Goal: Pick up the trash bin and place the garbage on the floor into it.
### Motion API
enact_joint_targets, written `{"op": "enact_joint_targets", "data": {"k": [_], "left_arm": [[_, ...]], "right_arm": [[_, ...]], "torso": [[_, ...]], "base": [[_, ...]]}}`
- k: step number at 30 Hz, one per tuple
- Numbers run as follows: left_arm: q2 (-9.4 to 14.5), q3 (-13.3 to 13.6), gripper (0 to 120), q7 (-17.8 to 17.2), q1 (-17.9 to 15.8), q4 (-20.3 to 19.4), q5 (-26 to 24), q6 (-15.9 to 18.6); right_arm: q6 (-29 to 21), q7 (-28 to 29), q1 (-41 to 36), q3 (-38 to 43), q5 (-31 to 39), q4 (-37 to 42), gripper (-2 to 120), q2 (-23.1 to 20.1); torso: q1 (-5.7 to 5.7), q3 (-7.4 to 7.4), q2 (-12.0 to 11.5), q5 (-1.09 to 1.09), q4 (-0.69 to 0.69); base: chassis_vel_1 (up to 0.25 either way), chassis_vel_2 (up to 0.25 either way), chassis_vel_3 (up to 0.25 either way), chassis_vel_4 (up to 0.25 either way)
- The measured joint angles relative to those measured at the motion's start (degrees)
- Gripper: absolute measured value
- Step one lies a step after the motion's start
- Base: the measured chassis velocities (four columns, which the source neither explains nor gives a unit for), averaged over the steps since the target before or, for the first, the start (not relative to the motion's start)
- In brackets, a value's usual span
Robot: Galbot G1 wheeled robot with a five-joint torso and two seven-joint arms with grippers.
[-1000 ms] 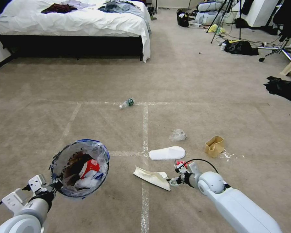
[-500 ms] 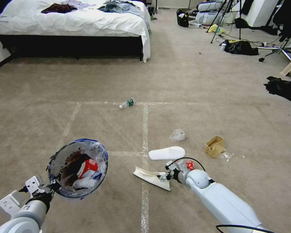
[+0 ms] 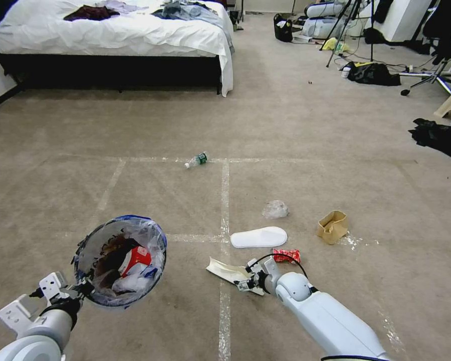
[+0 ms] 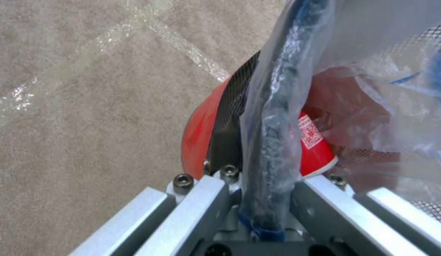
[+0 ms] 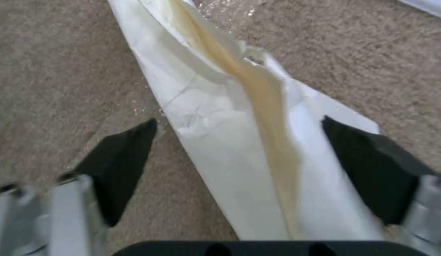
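My left gripper (image 3: pixel 82 290) clamps one bin (image 3: pixel 120 260); my right gripper (image 5: pixel 239 163), jaws wide, straddles one white paper (image 5: pixel 239 142); one bottle (image 3: pixel 196 160) lies apart.

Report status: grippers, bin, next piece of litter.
Left gripper shut on trash bin rim, bin aloft. Right gripper open, straddling white paper on floor. Nothing blocking.

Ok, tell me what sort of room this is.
Most likely a bedroom used for recording: a bed with white sheets and clothes on it, beige carpet marked with tape lines, and tripods with cables in the far corner.
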Motion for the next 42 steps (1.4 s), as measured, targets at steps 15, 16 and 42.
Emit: {"op": "enact_joint_targets", "data": {"k": [15, 16, 42], "left_arm": [[-0.2, 0.91, 0, 0.0, -0.36, 0.33, 0.54, -0.45], [-0.22, 0.98, 0, 0.0, -0.42, 0.34, 0.59, -0.47], [-0.5, 1.83, 0, -0.06, 0.32, -1.17, 1.07, -0.36]], "right_arm": [[1.53, 0.06, -1.64, 1.1, -0.65, -0.61, 36, 0.22], [1.72, 0.1, -1.88, 1.23, -0.66, -0.48, 31, 0.02], [17.87, -0.28, -2.15, 9.74, 8.91, 21.85, 0, -6.2]], "torso": [[0.0, 0.0, 0.0, 0.01, 0.0], [0.0, 0.0, 0.01, 0.01, 0.0], [0.0, 0.0, 0.0, 0.01, -0.01]], "base": [[0.0, 0.0, 0.0, 0.0], [0.0, 0.0, 0.0, 0.0], [0.0, 0.0, 0.0, 0.0]]}}
